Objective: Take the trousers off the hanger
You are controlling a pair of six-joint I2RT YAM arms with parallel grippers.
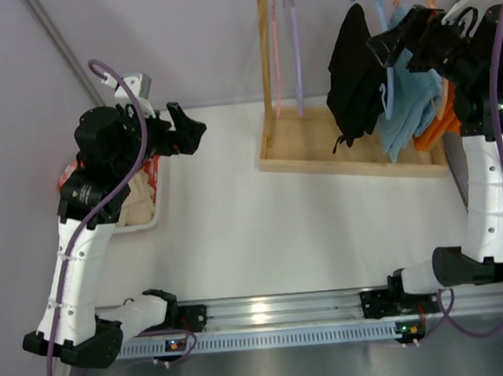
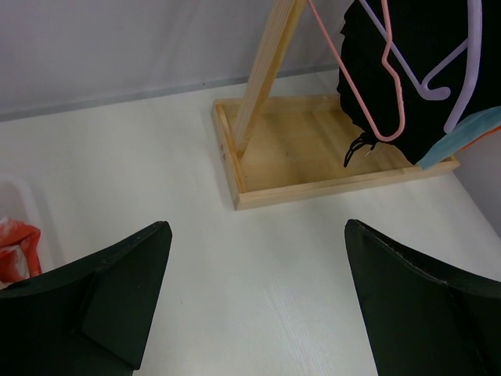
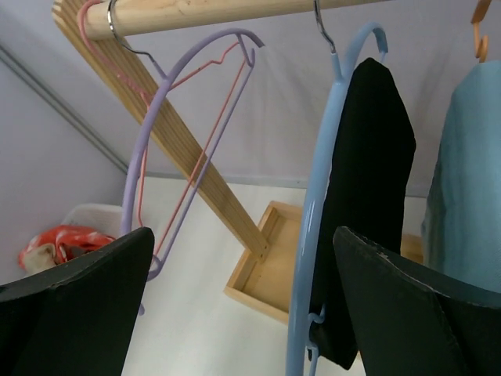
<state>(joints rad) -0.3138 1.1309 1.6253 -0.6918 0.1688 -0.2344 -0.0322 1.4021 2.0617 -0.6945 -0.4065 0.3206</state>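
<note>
From where I stand, the right pincer (image 3: 243, 305) is raised up by the wooden rail (image 3: 235, 12) with its two dark fingers spread wide, grasping nothing. Just ahead of it, toward its right finger, the black trousers (image 3: 368, 196) hang folded over the light blue hanger (image 3: 313, 235). The hanger's thin front edge runs down through the gap between the fingers, nearer the right one. I cannot tell whether anything is touching. Farther off on its left-finger side hang the purple hanger (image 3: 153, 133) and a pink hanger (image 3: 196, 157), both bare, with open air between them and the blue one. Beyond its right finger a light blue cloth (image 3: 470, 172) hangs close beside the trousers, and an orange cloth (image 1: 438, 125) shows behind that. The left pincer (image 2: 258, 298) hovers high, also spread wide and carrying nothing, with bare white bench (image 2: 156, 157) ahead of it. The near edge of the wooden base (image 2: 313, 149) lies well ahead, and a white bin (image 1: 144, 205) sits back on its left.
</note>
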